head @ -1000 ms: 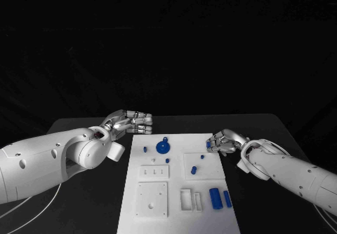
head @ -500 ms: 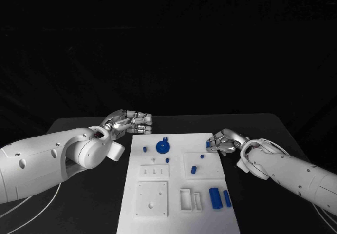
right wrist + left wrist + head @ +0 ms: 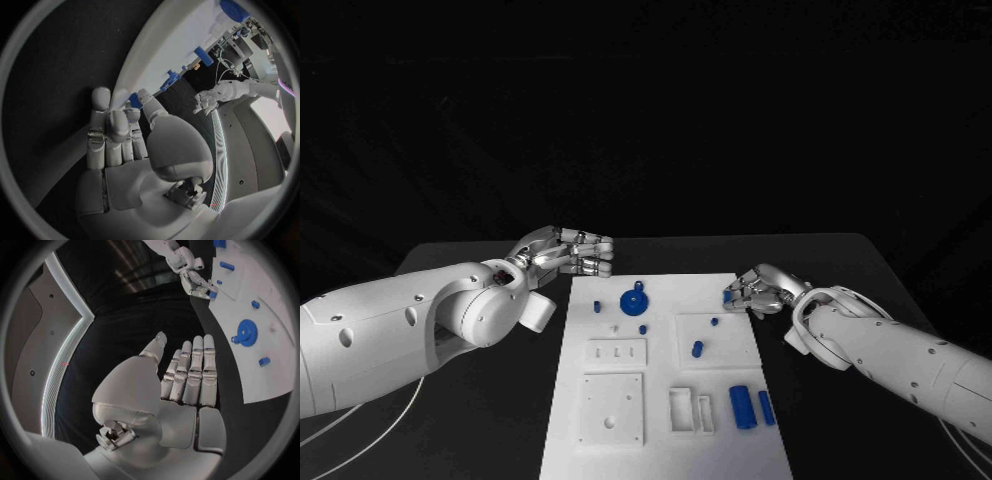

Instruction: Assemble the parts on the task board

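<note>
The white task board [image 3: 669, 288] lies in the middle of the table. A blue gear [image 3: 635, 298] sits at its far end, with small blue pegs [image 3: 698, 349] around it and two blue cylinders [image 3: 743, 406] near its front right. My right hand [image 3: 760, 291] is at the board's right edge and pinches a small blue part [image 3: 134, 101] between thumb and fingers, low over the board's rim. My left hand [image 3: 568, 251] hovers beyond the board's far left corner, fingers straight and side by side, holding nothing [image 3: 187, 375]. The gear [image 3: 245, 332] also shows in the left wrist view.
White raised blocks with slots and holes [image 3: 615, 408] stand on the board's near half. Black table [image 3: 473, 430] spreads on both sides of the board. White cables [image 3: 358, 425] trail beside my left arm.
</note>
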Controlling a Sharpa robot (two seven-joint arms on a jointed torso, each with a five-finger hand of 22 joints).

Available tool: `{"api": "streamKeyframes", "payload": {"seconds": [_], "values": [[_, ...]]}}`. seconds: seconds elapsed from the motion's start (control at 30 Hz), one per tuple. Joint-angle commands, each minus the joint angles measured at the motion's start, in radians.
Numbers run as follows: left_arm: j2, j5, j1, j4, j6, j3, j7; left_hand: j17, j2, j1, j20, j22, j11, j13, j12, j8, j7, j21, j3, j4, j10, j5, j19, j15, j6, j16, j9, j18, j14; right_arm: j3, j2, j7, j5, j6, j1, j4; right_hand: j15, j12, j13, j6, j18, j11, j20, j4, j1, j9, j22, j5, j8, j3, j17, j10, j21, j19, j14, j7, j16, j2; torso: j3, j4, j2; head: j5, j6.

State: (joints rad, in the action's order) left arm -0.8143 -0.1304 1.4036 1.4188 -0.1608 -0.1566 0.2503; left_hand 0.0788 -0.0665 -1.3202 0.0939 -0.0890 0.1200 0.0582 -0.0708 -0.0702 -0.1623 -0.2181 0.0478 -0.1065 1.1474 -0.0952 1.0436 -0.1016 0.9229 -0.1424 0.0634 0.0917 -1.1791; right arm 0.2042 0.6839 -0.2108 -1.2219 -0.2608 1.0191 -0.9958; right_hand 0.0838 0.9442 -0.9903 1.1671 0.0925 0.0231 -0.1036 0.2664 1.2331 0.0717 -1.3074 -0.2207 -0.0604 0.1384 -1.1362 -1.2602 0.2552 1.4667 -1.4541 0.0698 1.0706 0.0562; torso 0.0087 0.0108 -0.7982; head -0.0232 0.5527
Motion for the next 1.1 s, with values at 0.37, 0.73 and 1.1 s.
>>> {"api": "streamKeyframes", "payload": {"seconds": [0.37,0.73,1.1], "values": [[0.023,-0.168,0.024,-0.021,0.049,0.002,-0.183,0.293,0.003,0.015,-0.16,-0.2,-0.125,0.032,-0.076,0.007,0.072,-0.314,-0.034,0.031,0.321,0.024,0.134,0.143,0.181,-0.472,0.004,-0.072,-0.146,0.023,0.017,0.087,-0.026,0.0,0.038,-0.056,0.007,0.013,-0.013,0.009,-0.01,0.008,-0.006,-0.008,-0.008,-0.002,-0.035,-0.011,-0.002,0.001,-0.017,-0.009,0.047,0.04,-0.004,-0.002,0.019,0.001,-0.0025,-0.0102,0.011,0.005,-0.011],[0.063,-0.272,0.055,-0.041,0.066,0.002,-0.343,0.461,0.015,0.051,-0.206,-0.44,-0.164,0.241,-0.333,0.004,0.096,-0.628,-0.074,0.06,0.351,0.025,0.059,0.192,0.215,-0.795,0.012,-0.061,-0.146,0.025,0.024,0.199,-0.111,0.058,0.099,-0.156,0.008,0.018,-0.021,0.014,-0.011,0.009,-0.006,-0.014,-0.011,-0.001,-0.035,-0.008,-0.003,0.006,-0.022,-0.014,0.06,0.039,-0.006,-0.005,0.022,-0.002,-0.0057,-0.0172,0.036,0.021,-0.012],[0.122,-0.336,0.07,-0.063,0.082,-0.003,-0.501,0.655,0.075,0.145,-0.215,-0.596,-0.174,0.611,-0.694,0.001,0.112,-0.826,-0.038,0.15,0.225,0.022,0.008,0.204,0.233,-1.044,0.149,-0.028,-0.142,0.022,-0.013,0.277,-0.159,0.095,0.116,-0.271,0.007,0.019,-0.028,0.008,-0.014,0.008,-0.006,-0.027,-0.01,-0.002,-0.034,0.007,-0.003,0.037,-0.024,-0.017,0.068,0.038,-0.006,-0.002,0.019,-0.016,-0.007,-0.0194,0.06,0.032,-0.002]]}}
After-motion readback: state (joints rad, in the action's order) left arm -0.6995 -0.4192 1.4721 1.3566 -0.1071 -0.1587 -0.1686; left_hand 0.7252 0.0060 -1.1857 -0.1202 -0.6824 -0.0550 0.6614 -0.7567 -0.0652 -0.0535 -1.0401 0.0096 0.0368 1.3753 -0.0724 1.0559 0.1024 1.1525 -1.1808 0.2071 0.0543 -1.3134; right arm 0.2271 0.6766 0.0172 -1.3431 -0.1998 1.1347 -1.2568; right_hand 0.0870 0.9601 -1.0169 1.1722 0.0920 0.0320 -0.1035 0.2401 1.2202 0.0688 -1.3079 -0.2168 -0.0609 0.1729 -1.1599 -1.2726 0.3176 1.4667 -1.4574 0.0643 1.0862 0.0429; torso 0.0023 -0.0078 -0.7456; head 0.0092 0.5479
